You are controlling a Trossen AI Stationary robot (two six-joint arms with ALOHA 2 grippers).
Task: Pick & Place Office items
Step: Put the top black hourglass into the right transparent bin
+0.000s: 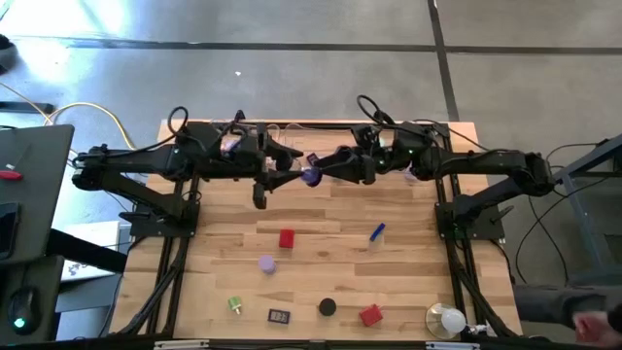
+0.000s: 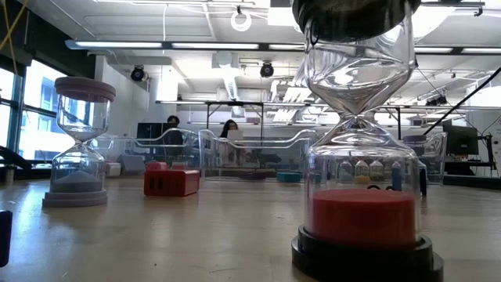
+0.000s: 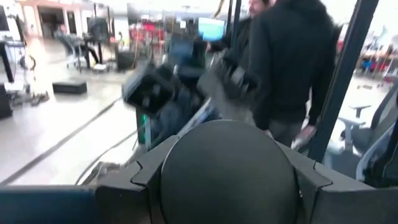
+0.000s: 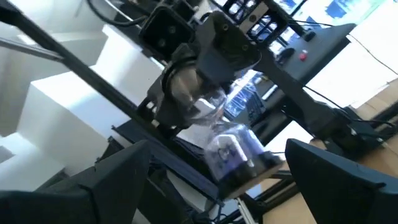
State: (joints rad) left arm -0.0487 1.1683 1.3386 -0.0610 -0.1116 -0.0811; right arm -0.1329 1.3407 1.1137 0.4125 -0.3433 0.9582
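Along the near edge stand a black-capped timer (image 1: 328, 307), a red block (image 1: 370, 314) and the white bulb (image 1: 447, 319), all close to the drop. Farther in, a second red block (image 1: 286, 238), a lavender cap (image 1: 266, 262) and a blue stick (image 1: 376, 232) lie well apart, with open room between them. Farthest, above the far centre, the left gripper (image 1: 294, 165) clamps a lilac timer (image 1: 311, 177), probably offering it across. The right gripper (image 1: 330, 167) faces it, spread wide and empty.
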